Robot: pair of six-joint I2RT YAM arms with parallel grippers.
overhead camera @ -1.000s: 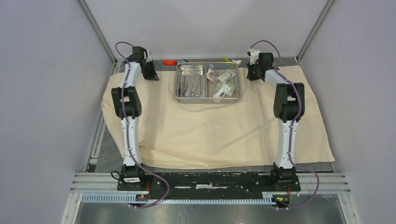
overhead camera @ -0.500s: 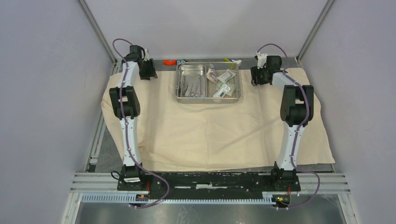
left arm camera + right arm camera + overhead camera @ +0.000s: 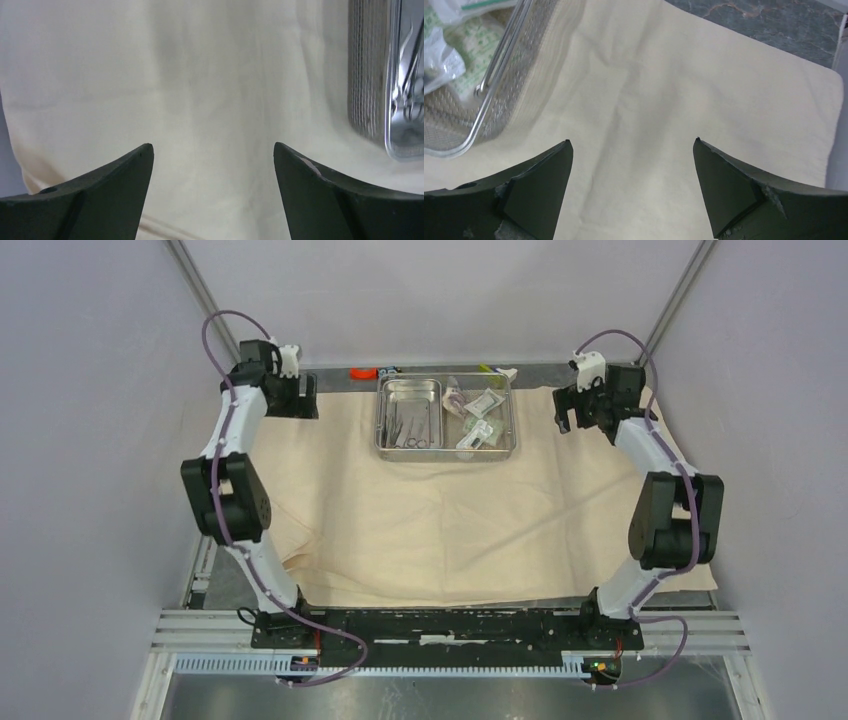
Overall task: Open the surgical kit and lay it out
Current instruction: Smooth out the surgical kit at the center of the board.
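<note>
Left and right jaws spread, empty, over the cloth, farther outward from the tray than earlier.

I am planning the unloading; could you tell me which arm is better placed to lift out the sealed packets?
Probably the right: the sealed packets lie in the steel tray's right half, nearer the open right gripper, while the left gripper would have to cross the inner tray.

My table (dark, marbled) carries beige cloth wrap, spread flat; orange piece and yellow-green object just beyond wrap's far edge.
</note>
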